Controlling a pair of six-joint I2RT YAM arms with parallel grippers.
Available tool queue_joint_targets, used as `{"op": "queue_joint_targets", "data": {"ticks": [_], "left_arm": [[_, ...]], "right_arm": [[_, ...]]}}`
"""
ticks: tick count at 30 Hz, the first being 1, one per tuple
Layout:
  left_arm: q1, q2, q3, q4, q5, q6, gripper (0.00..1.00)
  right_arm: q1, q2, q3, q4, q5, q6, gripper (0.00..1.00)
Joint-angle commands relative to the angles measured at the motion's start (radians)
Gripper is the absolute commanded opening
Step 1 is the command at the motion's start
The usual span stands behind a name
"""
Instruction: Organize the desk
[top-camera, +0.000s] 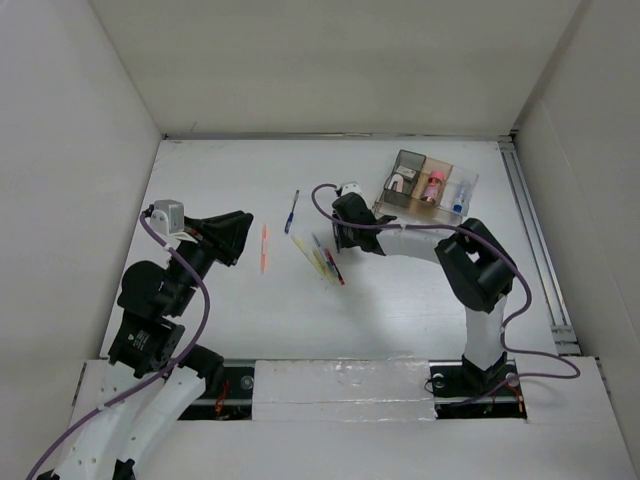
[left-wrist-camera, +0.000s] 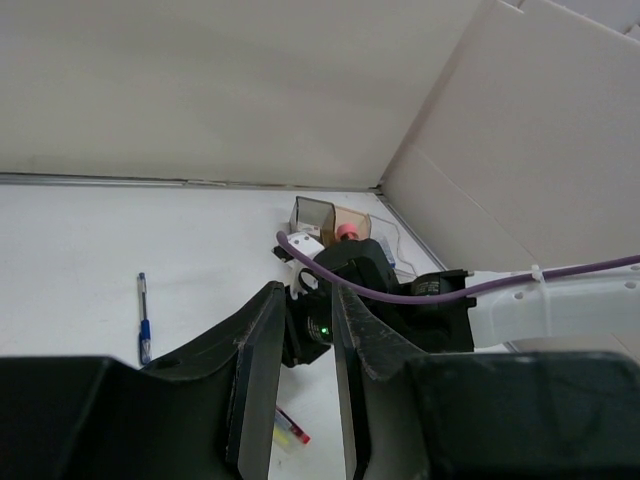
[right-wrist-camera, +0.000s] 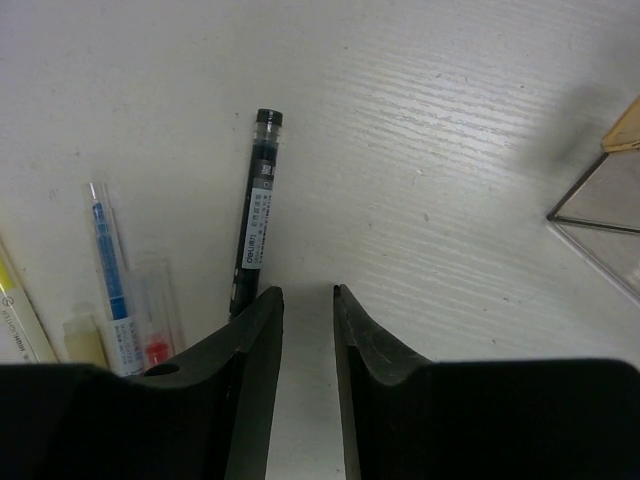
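The desk fills the middle of the top view, with white panels around it and a metal rail down its right edge. At the left of that view the left gripper hangs over the tabletop. Its jaws are a narrow slit apart and empty (the wrist view shows the other arm and pens on the desk through the gap). Just right of it lies an orange pen, and a blue pen lies higher up; both are apart from the gripper.

Right of centre, a loose cluster of pens lies beside the right gripper. Its jaws stand slightly parted over bare desk, gripping nothing. In the wrist view a black pen runs down beside one finger. The pen's lower end is hidden, so contact cannot be told. At the upper right of the top view stands a compartmented tray.
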Motion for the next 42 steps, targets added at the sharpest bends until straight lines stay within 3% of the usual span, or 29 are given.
{"op": "queue_joint_targets", "data": {"ticks": [1, 9, 11, 18, 25, 27, 28, 31, 35, 42], "left_arm": [[0.004, 0.011, 0.01, 0.037, 0.018, 0.004, 0.22], [0.004, 0.004, -0.001, 0.045, 0.024, 0.002, 0.23], [0.004, -0.001, -0.001, 0.048, 0.013, 0.002, 0.23], [0.004, -0.004, 0.002, 0.042, 0.007, 0.002, 0.23], [0.004, 0.001, 0.007, 0.04, 0.014, 0.002, 0.23], [0.004, -0.002, 0.001, 0.042, 0.018, 0.004, 0.23], [0.004, -0.008, -0.002, 0.045, 0.015, 0.002, 0.23], [0.004, -0.002, 0.004, 0.042, 0.01, 0.002, 0.23], [0.004, -0.008, -0.002, 0.043, 0.018, 0.002, 0.23], [0.004, -0.015, -0.001, 0.043, 0.01, 0.004, 0.23]], "right_arm": [[0.012, -0.027, 0.02, 0.011, -0.001, 0.022, 0.32], [0.051, -0.103, -0.031, 0.08, 0.007, -0.01, 0.33], [0.051, -0.084, -0.006, 0.06, -0.019, -0.014, 0.38], [0.051, 0.001, 0.018, 0.057, -0.054, -0.001, 0.38], [0.042, 0.032, 0.029, 0.056, -0.06, -0.002, 0.25], [0.042, 0.03, 0.031, 0.057, -0.068, -0.004, 0.19], [0.042, 0.026, 0.027, 0.06, -0.065, -0.002, 0.11], [0.016, -0.034, -0.002, 0.08, -0.057, -0.005, 0.0], [-0.07, -0.189, -0.081, 0.161, -0.092, 0.022, 0.0], [-0.227, -0.425, -0.33, 0.396, -0.108, 0.252, 0.0]]}}
